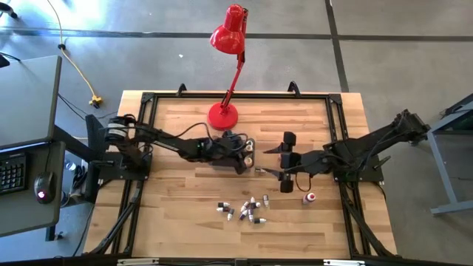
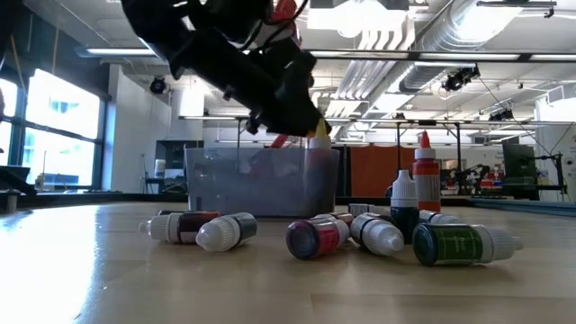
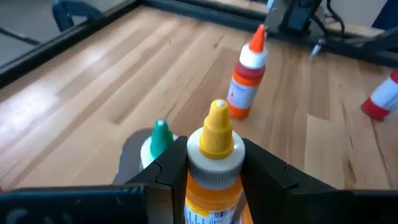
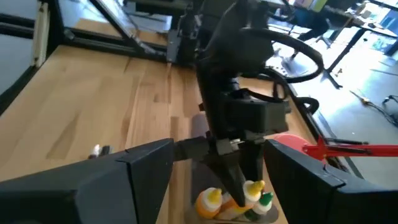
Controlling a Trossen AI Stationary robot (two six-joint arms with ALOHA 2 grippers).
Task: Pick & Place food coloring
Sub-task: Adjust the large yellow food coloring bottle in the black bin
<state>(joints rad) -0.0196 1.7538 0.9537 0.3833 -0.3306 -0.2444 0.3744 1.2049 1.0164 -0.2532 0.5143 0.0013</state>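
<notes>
on wood table (image 1: 177,192), grey tub (image 2: 261,184) w/ green-cap bottle (image 3: 160,137) inside.

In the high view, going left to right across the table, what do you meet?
Left gripper holding a yellow-capped bottle → right gripper → red bottle standing alone.

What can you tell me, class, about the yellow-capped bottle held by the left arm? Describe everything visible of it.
The yellow-capped bottle is a small squeeze bottle with an orange-yellow body, a printed label, a white collar and a pointed yellow tip. It looks like soft plastic. It stands upright, clamped between the two dark fingers of the left gripper, which press its sides. It is held over the grey tub, near a green-tipped bottle.
</notes>
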